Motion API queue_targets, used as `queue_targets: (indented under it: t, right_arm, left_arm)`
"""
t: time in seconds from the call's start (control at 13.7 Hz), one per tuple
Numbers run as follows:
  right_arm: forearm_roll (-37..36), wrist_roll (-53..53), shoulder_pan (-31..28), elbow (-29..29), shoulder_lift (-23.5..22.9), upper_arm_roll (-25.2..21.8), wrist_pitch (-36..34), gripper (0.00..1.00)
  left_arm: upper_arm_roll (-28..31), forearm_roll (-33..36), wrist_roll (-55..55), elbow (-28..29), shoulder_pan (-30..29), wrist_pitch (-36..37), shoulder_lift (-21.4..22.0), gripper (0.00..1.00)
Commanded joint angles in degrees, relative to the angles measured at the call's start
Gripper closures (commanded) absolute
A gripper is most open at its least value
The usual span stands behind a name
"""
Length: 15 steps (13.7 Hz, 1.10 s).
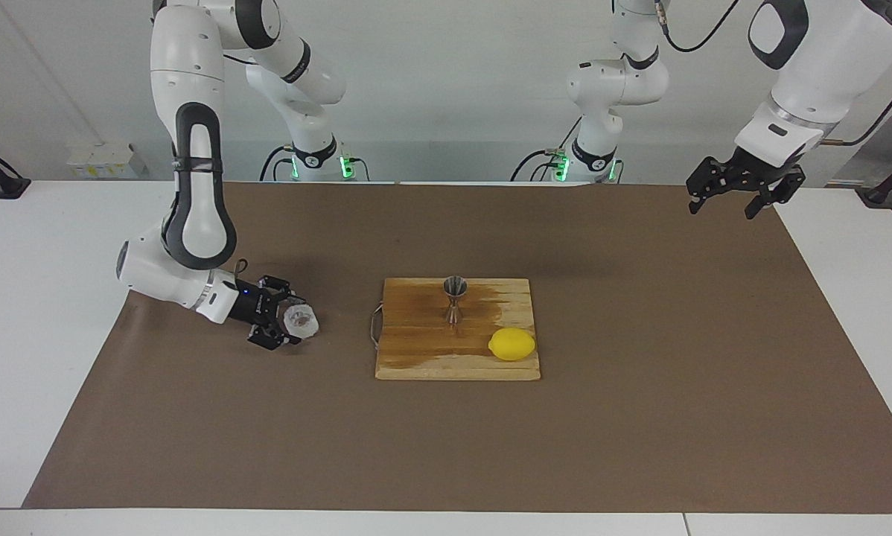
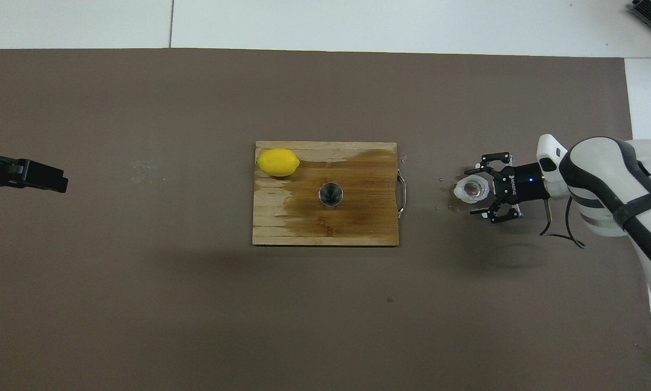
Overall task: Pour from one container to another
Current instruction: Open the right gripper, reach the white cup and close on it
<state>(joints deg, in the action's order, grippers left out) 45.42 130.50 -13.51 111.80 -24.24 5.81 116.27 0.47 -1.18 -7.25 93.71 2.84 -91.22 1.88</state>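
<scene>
Brown matting covers your bench (image 1: 639, 417); the small clear faceted glass cup (image 1: 301, 321) stands on it toward the right arm's end, beside the wooden cutting board (image 1: 416, 357) carrying the silvery hourglass metal jigger (image 1: 455, 298) and a yellow lemon (image 1: 511, 344). Your right pincer (image 1: 288, 320) slants downward, released, fingers bracketing the cup; only the facing view shows it low enough. Your left pincer (image 1: 721, 201) waits aloft, released, over the opposite edge.

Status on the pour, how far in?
Early. Done: right gripper has its open fingers around the glass cup, which sits on the mat. In hand: nothing closed or lifted yet. Left: grip, carry to the jigger standing upright on the cutting board, tip. Left gripper waits open at the table's edge.
</scene>
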Motion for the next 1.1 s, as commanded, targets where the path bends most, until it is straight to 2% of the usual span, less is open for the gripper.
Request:
queue_targets:
  t: [0.0, 0.22, 0.29, 0.81, 1.03]
  right_arm:
    - [1.42, 1.6, 0.76, 0.17, -0.28, 0.26, 1.58, 0.21]
    - [1.42, 1.51, 1.64, 0.17, -0.28, 0.17, 2.38, 0.82]
    - [1.25, 1.42, 1.64, 0.17, -0.28, 0.17, 2.38, 0.92]
    - [0.9, -1.82, 1.73, -0.09, 1.21, 0.34, 1.68, 0.93]
    - [0.98, -6.38, 3.22, -0.53, 2.44, 0.7, 1.58, 0.99]
  left_arm:
    - [0.5, 1.09, -0.22, 1.48, 0.5, -0.62, 1.37, 0.0]
    - [0.5, 1.09, -0.22, 1.48, 0.5, -0.62, 1.37, 0.0]
    - [0.5, 1.09, -0.22, 1.48, 0.5, -0.62, 1.37, 0.0]
    - [0.5, 1.09, -0.22, 1.48, 0.5, -0.62, 1.37, 0.0]
    - [0.5, 1.09, -0.22, 1.48, 0.5, -0.62, 1.37, 0.0]
